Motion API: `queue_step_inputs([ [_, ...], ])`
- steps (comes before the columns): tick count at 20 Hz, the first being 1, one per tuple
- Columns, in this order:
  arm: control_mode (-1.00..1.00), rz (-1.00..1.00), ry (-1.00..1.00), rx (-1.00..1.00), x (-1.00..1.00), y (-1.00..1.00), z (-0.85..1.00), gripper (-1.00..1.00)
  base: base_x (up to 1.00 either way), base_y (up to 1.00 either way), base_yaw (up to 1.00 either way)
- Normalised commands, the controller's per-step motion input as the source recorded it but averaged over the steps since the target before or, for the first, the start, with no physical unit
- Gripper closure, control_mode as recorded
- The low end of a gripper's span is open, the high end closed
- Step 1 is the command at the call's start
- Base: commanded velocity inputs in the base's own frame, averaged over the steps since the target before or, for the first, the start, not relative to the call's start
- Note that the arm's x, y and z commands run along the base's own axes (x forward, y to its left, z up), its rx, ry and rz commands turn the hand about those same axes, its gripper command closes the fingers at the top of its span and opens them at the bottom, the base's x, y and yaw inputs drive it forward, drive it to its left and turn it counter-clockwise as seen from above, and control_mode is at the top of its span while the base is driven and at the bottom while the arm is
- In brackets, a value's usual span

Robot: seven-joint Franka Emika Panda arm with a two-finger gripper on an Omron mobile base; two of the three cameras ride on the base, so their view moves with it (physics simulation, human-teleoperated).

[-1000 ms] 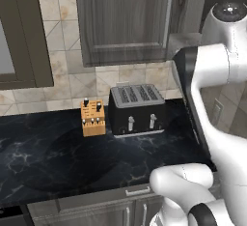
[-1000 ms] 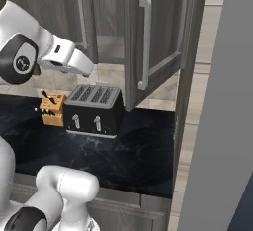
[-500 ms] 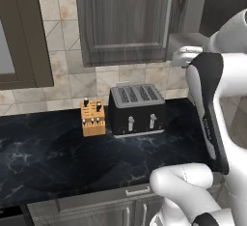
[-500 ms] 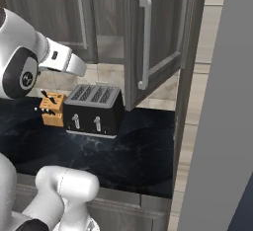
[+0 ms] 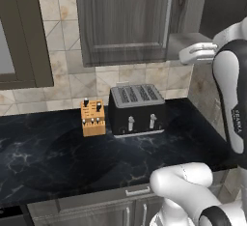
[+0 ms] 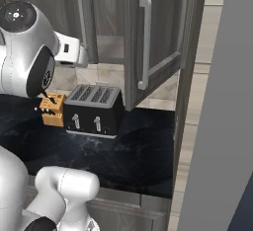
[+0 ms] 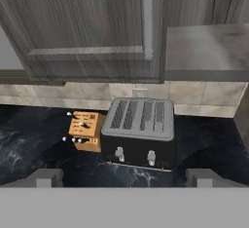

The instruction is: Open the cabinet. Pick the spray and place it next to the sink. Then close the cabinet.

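Observation:
The cabinet (image 5: 125, 22) hangs over the counter, its left door shut behind a long silver handle (image 5: 168, 10). Its right door (image 6: 153, 37) stands swung out toward me. The hand view looks at the shut door (image 7: 87, 22) and, to its right, the bare grey inner floor (image 7: 209, 47) of the open half. My gripper (image 7: 125, 176) is open, its fingertips (image 7: 48, 176) wide apart with nothing between them. The white hand (image 5: 198, 53) hovers just in front of the cabinet's lower edge by the open half. The spray and the sink are out of view.
A black four-slot toaster (image 5: 137, 109) and an orange knife block (image 5: 92, 118) stand on the black marbled counter (image 5: 58, 157) below the cabinet. A dark frame with a pale pane (image 5: 19, 36) is at the left. The swung-out door and a side wall (image 6: 222, 101) bound the right.
The arm has folded differently, its upper links swinging across both base views, while the hand stays near the cabinet's lower edge. The gripper stays open.

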Motion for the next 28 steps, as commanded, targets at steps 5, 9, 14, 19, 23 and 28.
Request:
queue_step_inputs([
  [5,-1.00,0.03,0.00,0.00,0.33,0.23,0.00,-1.00,0.00,0.00,0.00],
  [9,-1.00,-0.01,0.00,0.00,0.31,0.33,-0.01,-1.00,0.00,0.00,0.00],
  [14,-1.00,-0.15,0.00,0.00,0.32,0.06,-0.01,-1.00,0.00,0.00,0.00],
  [19,-1.00,-0.26,0.00,0.00,0.26,-0.02,0.00,-1.00,0.00,0.00,0.00],
  [23,-1.00,-0.13,0.00,0.00,0.40,0.00,0.02,-1.00,0.00,0.00,0.00],
  [28,-1.00,0.00,0.00,0.00,0.60,-0.12,0.00,-1.00,0.00,0.00,0.00],
])
